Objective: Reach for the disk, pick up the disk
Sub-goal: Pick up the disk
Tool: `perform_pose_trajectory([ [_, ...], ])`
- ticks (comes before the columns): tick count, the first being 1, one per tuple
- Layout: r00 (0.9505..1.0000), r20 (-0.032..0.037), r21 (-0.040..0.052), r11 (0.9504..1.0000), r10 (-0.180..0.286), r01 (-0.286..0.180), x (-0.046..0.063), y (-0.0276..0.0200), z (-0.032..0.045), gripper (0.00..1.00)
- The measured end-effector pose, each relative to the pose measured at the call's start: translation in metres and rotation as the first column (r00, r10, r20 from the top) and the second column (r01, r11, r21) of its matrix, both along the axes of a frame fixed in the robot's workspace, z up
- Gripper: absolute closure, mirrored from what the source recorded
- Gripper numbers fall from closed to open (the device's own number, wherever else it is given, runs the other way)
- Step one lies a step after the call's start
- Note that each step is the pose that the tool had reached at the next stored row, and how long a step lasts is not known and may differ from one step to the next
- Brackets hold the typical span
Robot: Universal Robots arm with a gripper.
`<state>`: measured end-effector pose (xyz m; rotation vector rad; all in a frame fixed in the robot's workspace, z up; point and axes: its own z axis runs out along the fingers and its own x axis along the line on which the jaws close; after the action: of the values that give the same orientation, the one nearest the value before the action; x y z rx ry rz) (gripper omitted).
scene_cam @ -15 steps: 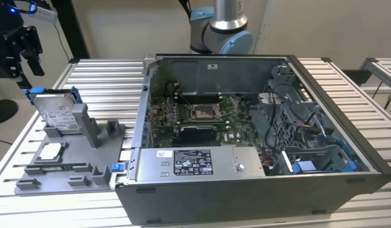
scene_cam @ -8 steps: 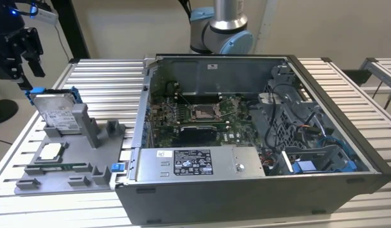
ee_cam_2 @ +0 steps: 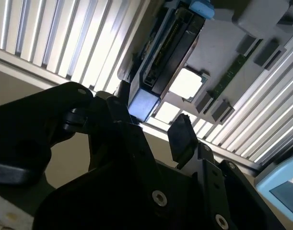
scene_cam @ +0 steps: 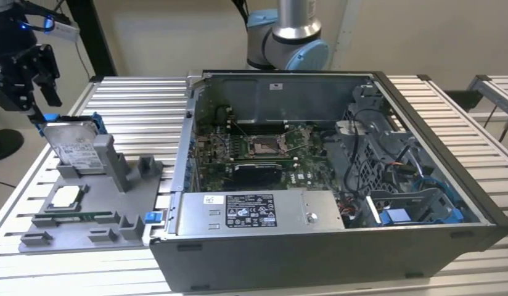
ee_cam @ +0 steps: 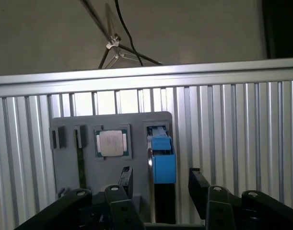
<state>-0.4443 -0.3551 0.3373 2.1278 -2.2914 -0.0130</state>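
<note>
The disk (scene_cam: 73,147) stands on edge, leaning, in a slot of the grey tray (scene_cam: 114,217) at the exterior view's left. Its white label faces outward and blue rails run along its edges. My black gripper (scene_cam: 42,106) hangs just above the disk's upper end, open. In the first wrist view the disk's blue rail end (ee_cam: 163,160) sits between the two spread fingers of the gripper (ee_cam: 163,184), with a gap on each side. The second wrist view shows the disk (ee_cam_2: 165,52) edge-on just beyond the gripper (ee_cam_2: 153,127). Nothing is held.
A small square silver chip (scene_cam: 65,196) lies on the same tray beside the disk. An open computer case (scene_cam: 336,160) with a labelled power-supply box (scene_cam: 254,213) stands on the slatted metal table (scene_cam: 139,105). The arm's base (scene_cam: 287,37) rises behind the case.
</note>
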Motion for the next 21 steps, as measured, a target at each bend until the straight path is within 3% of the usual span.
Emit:
perform_pose_trajectory([
  [21,0.9999,-0.0001,-0.0101,0.9999,0.012,-0.012,0.0,0.0,-0.0344,0.0],
])
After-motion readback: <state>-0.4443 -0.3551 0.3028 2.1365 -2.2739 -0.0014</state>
